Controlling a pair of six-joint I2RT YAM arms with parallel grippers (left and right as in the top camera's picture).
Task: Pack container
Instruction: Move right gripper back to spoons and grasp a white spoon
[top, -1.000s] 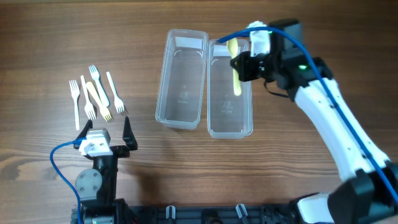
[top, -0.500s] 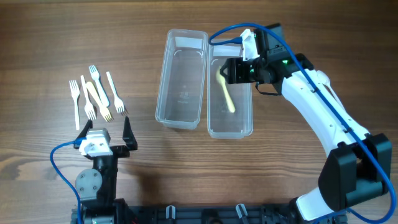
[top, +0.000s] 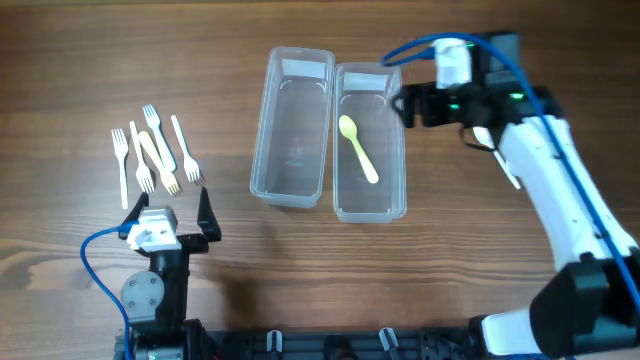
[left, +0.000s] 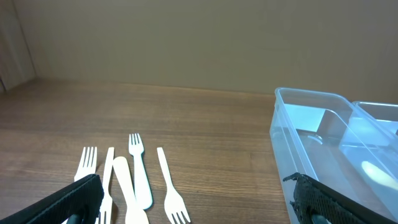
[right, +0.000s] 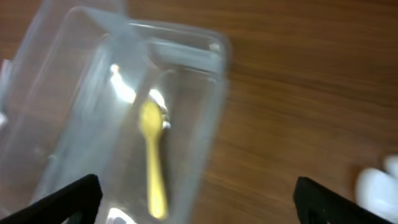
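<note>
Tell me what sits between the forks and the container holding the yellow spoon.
An empty clear container, with bare table between it and the forks; the overhead view shows it.

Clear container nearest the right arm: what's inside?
One yellow spoon lies flat on the floor of the container, bowl toward the far end. Nothing else shows inside, and the clear walls hide nothing.
</note>
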